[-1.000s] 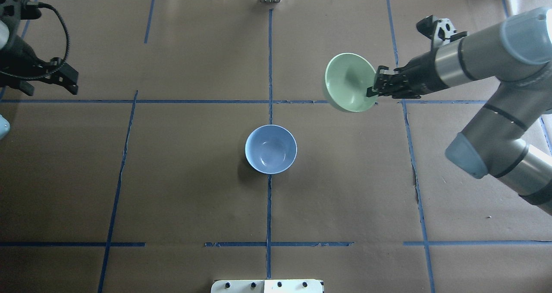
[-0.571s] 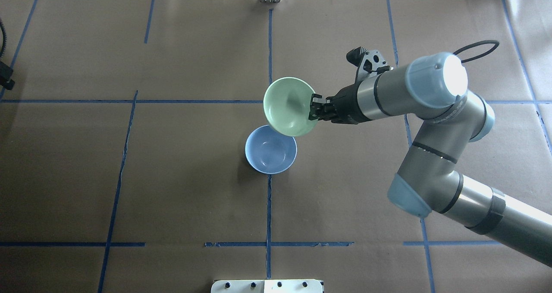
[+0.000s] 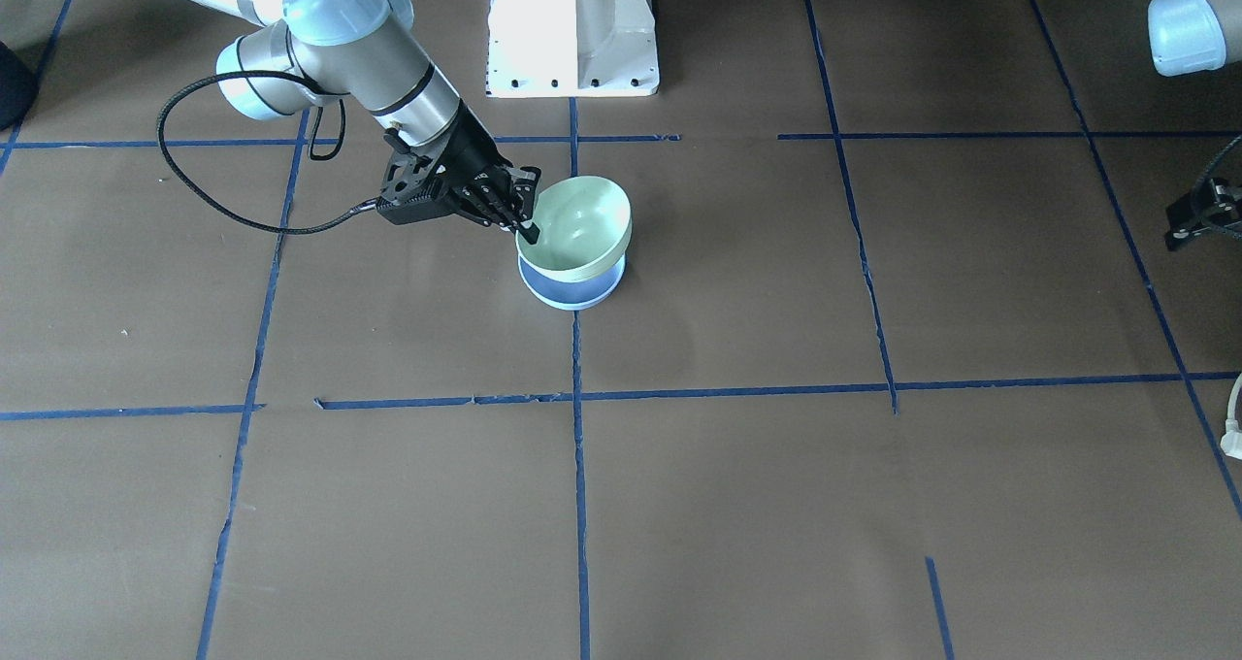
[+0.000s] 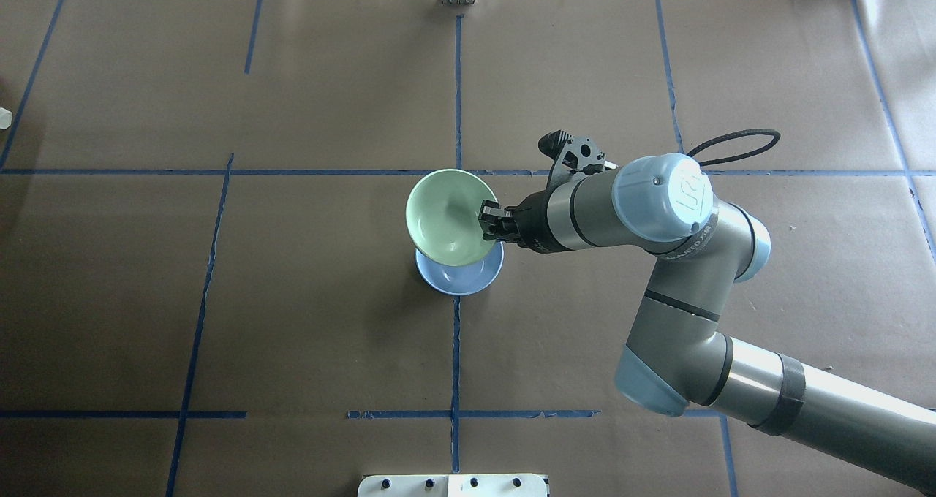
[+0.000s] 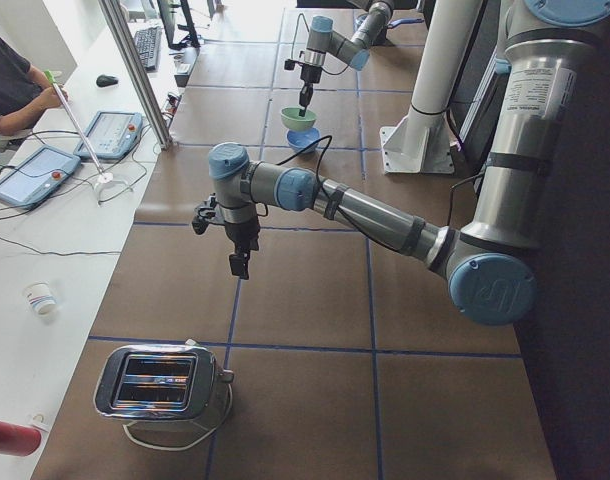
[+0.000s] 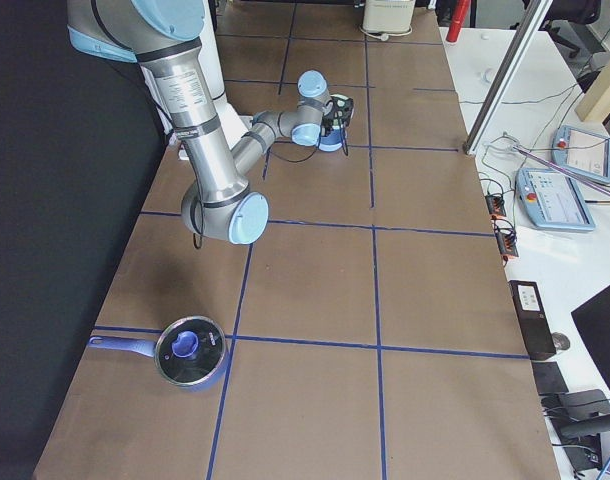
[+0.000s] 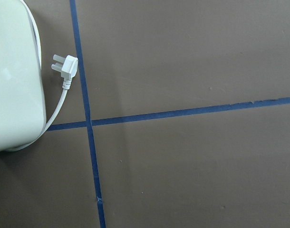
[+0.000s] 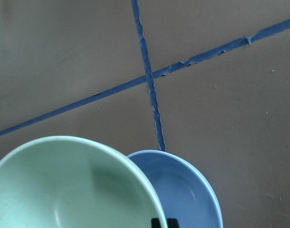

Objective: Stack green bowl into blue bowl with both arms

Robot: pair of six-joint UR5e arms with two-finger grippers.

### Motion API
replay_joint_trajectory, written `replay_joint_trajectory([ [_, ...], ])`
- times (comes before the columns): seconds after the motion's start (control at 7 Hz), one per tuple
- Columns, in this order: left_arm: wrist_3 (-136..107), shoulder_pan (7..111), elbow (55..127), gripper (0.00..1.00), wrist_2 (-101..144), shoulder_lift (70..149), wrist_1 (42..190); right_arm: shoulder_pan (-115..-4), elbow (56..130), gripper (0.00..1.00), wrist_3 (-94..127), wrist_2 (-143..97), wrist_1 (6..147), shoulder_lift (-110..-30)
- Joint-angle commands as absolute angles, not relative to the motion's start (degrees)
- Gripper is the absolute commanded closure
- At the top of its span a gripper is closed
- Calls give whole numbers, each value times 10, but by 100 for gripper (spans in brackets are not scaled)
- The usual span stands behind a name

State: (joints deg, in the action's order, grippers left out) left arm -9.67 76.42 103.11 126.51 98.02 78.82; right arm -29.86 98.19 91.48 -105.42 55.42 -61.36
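Observation:
My right gripper (image 4: 488, 226) is shut on the near rim of the green bowl (image 4: 447, 218). It holds the bowl tilted, right over the blue bowl (image 4: 461, 281), which stands at the table's centre and is mostly covered. In the front-facing view the green bowl (image 3: 577, 223) sits low over the blue bowl (image 3: 572, 293); I cannot tell if they touch. The right wrist view shows both the green bowl (image 8: 64, 190) and the blue bowl (image 8: 188, 190). My left gripper (image 5: 239, 264) hangs over the table's far left end; it is open.
A chrome toaster (image 5: 160, 380) stands at the table's left end, its white plug (image 7: 64, 69) lying on the paper. A lidded saucepan (image 6: 190, 350) sits at the right end. The white pedestal (image 3: 572, 24) stands at the robot's side.
My right arm has carried the green bowl from the back right to over the blue bowl. The left arm has drawn out of the overhead view.

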Motion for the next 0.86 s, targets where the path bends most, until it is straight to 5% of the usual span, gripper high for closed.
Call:
replay_joint_trajectory([
  [0.0,-66,779,1028,0,1266,974,792,-294,969,100,917,-1054,556,-610],
  [0.43,-66,779,1027,0,1266,974,792,-282,969,96,917,-1054,556,-610],
  [0.71,-64,779,1027,0,1266,973,792,-285,971,0,920,-1054,554,-610],
])
